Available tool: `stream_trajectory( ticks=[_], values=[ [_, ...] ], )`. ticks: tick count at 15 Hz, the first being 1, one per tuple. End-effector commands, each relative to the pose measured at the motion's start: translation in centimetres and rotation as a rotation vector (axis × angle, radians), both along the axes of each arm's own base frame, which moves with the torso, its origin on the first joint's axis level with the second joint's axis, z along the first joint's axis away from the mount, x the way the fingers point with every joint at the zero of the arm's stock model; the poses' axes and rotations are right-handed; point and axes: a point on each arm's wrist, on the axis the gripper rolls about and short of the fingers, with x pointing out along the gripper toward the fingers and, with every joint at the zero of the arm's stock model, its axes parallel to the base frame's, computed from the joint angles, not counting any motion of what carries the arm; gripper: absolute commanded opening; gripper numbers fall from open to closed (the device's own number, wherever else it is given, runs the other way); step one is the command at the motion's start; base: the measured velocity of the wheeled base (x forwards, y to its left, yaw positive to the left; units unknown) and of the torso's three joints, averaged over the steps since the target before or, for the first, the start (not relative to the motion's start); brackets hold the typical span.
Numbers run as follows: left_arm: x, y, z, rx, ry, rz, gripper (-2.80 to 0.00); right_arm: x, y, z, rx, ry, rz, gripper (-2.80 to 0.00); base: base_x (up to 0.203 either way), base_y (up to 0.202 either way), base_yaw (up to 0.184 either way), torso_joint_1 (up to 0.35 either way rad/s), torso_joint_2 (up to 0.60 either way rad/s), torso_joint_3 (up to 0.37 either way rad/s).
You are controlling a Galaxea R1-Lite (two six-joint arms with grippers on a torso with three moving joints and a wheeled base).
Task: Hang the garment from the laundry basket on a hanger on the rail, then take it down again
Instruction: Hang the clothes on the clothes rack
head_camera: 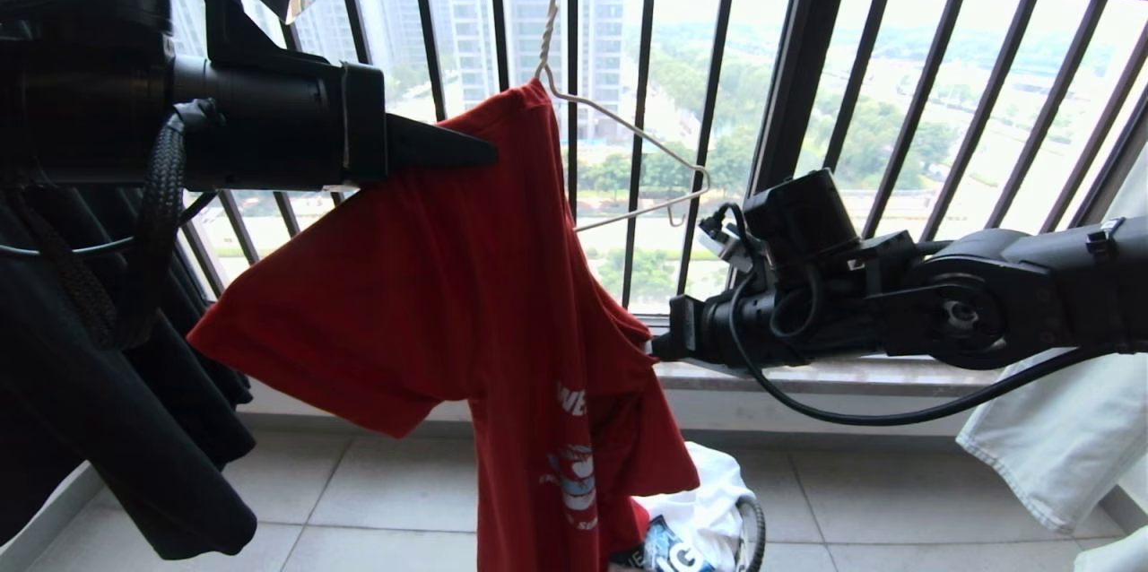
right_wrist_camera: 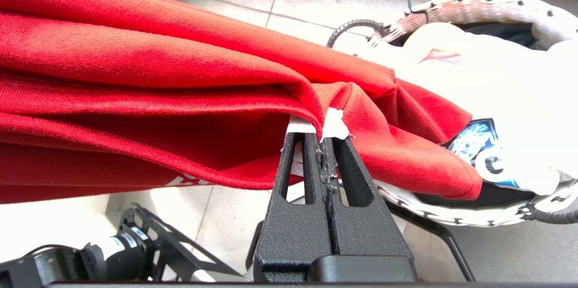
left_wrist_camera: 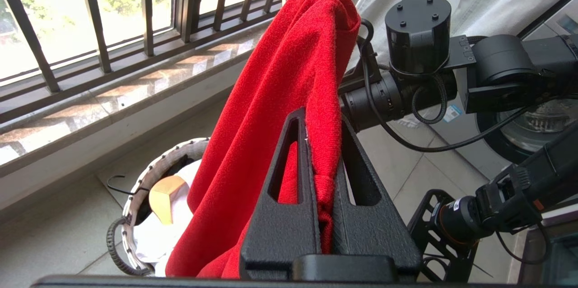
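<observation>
Pale floor tiles (head_camera: 377, 500) are running up to a stone window sill (head_camera: 807, 372), and beyond it a dark barred window railing (head_camera: 897, 79) is standing against a bright view of towers and trees. Against that railing the garment (head_camera: 448, 303) is hanging in mid-air, draped over the left shoulder of the hanger (head_camera: 628, 128), whose twisted neck is rising out of the top of the head view; the right shoulder of the wire is showing bare.

From the left, the left end effector (head_camera: 475, 152) is reaching in level, its fingers (left_wrist_camera: 289, 188) pressed together on a fold of the red cloth near the top of the shirt, just below the hanger's neck. From the right, the right end effector (right_wrist_camera: 327, 143) is coming in lower down, its tips buried in the cloth in the head view. The right wrist view is showing its fingers (right_wrist_camera: 347, 175) closed tight on the edge of the red fabric, where a small white label is sticking out. So the shirt is sitting between the two, pinched high on the left and lower on the right, with its printed front trailing down.

Directly beneath, on the floor, the laundry basket (left_wrist_camera: 158, 161) is holding a white garment (left_wrist_camera: 149, 238). A black T-shirt (head_camera: 108, 393) is hanging at the far left and a pale cloth (head_camera: 1067, 429) at the right.
</observation>
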Motion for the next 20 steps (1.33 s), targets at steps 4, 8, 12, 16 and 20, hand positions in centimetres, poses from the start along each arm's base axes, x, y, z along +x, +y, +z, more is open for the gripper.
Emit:
stream_trajectory(
  ticks=[4, 8, 12, 16, 20],
  values=[
    [-0.3, 0.1, 0.1, -0.008, 0.006, -0.001, -2.80, 2.5, -3.3, 1.0, -0.028, -0.079, -0.116, -2.80, 0.000, 0.000, 0.000, 0.000, 0.00, 0.000],
    [-0.8, -0.1, 0.1, -0.012, 0.012, -0.017, -2.80, 3.9, -4.1, 1.3, -0.026, -0.102, -0.157, -2.80, 0.000, 0.000, 0.000, 0.000, 0.00, 0.000],
    [-1.2, -0.5, 0.0, -0.014, 0.021, -0.037, -2.80, 5.1, -3.6, 2.0, -0.008, -0.135, -0.161, -2.80, 0.000, 0.000, 0.000, 0.000, 0.00, 0.000],
    [-1.3, -0.6, 0.0, -0.018, 0.024, -0.044, -2.80, 6.1, -4.2, 1.5, -0.017, -0.132, -0.195, -2.80, 0.000, 0.000, 0.000, 0.000, 0.00, 0.000],
    [-1.3, -0.6, -0.1, -0.018, 0.025, -0.044, -2.80, 6.4, -5.8, 2.6, -0.008, -0.159, -0.236, -2.80, 0.000, 0.000, 0.000, 0.000, 0.00, 0.000]
  ],
)
